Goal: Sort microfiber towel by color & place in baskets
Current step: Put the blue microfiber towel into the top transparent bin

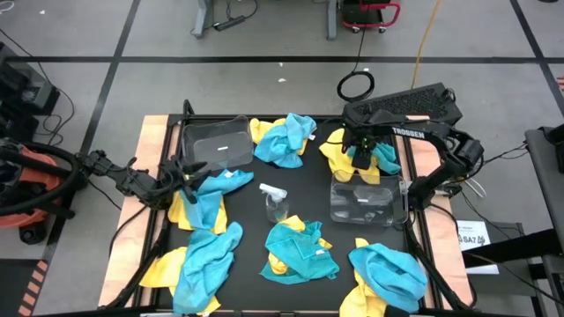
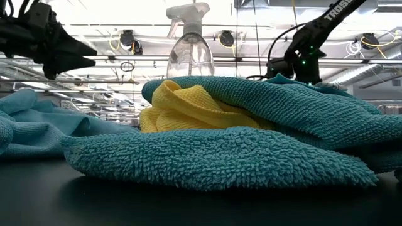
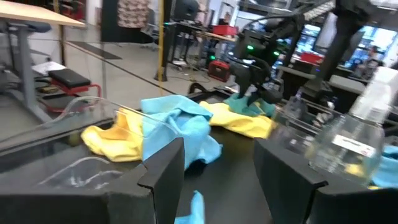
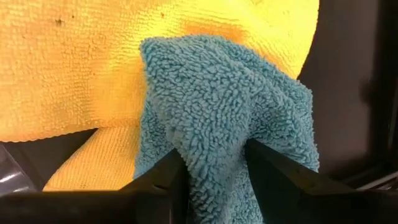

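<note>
Turquoise and yellow towels lie in several heaps on the black table. My right gripper [image 1: 361,160] points down over the far-right heap, part open around a turquoise towel [image 4: 224,93] that lies on a yellow towel [image 4: 74,68]. The right clear basket [image 1: 368,201] stands just nearer than that heap. My left gripper [image 1: 196,172] hangs open beside the left clear basket [image 1: 216,145], above a turquoise towel [image 1: 207,202]. In the left wrist view nothing is between its fingers [image 3: 165,171]. My right gripper [image 4: 214,162] has a bunched fold of the turquoise towel [image 4: 214,134] between its two part-open fingers, coming from above and pointing down. The fold rises into the fingers. The rest of the towel spreads below it over the yellow towel.
A clear spray bottle [image 1: 275,201] stands mid-table between the baskets. More mixed heaps lie at the far middle [image 1: 284,139], near left [image 1: 198,260], near middle [image 1: 300,251] and near right [image 1: 388,275]. In the low view a towel heap [image 2: 251,132] fills the foreground.
</note>
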### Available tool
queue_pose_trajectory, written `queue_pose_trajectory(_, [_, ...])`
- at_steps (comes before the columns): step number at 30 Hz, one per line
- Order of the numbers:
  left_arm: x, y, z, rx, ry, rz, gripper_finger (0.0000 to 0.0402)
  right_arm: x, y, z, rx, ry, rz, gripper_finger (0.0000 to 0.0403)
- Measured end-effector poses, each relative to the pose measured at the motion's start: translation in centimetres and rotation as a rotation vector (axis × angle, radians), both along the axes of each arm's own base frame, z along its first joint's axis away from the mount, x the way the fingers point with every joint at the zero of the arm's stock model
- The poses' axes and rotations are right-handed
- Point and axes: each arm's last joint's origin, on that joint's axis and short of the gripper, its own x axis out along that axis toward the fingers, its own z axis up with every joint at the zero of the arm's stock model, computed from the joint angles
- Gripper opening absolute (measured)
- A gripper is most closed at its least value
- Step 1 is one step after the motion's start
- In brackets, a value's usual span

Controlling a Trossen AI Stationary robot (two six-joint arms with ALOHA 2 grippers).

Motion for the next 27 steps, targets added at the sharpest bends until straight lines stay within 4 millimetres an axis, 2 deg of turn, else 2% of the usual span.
queue_pose_trajectory(5, [-0.1,0.1,0.0,0.006,0.000,0.053,0.0196,0.1,-0.1,0.3,-0.005,-0.009,-0.007,0.0106])
queue_pose_trajectory(9, [-0.1,0.1,0.0,0.011,0.004,0.055,0.0196,0.6,-0.4,1.1,-0.005,-0.040,-0.008,0.0099])
queue_pose_trajectory(12, [-0.1,0.1,0.0,0.012,0.005,0.056,0.0196,0.9,-0.7,1.7,-0.018,-0.059,-0.006,0.0115])
queue_pose_trajectory(18, [-0.1,0.1,-0.1,0.016,0.013,0.056,0.0196,1.2,-1.0,2.5,-0.031,-0.078,0.004,0.0185])
queue_pose_trajectory(21, [-0.1,0.1,-0.1,0.018,0.016,0.056,0.0196,1.1,-0.7,2.6,0.017,-0.077,0.019,0.0208])
queue_pose_trajectory(24, [-0.1,0.2,-0.1,0.018,0.016,0.061,0.0196,1.0,-0.4,2.2,0.060,-0.089,0.027,0.0202])
queue_pose_trajectory(27, [-0.1,0.2,-0.1,0.020,0.015,0.088,0.0196,0.8,-0.2,1.8,0.071,-0.075,0.025,0.0167])
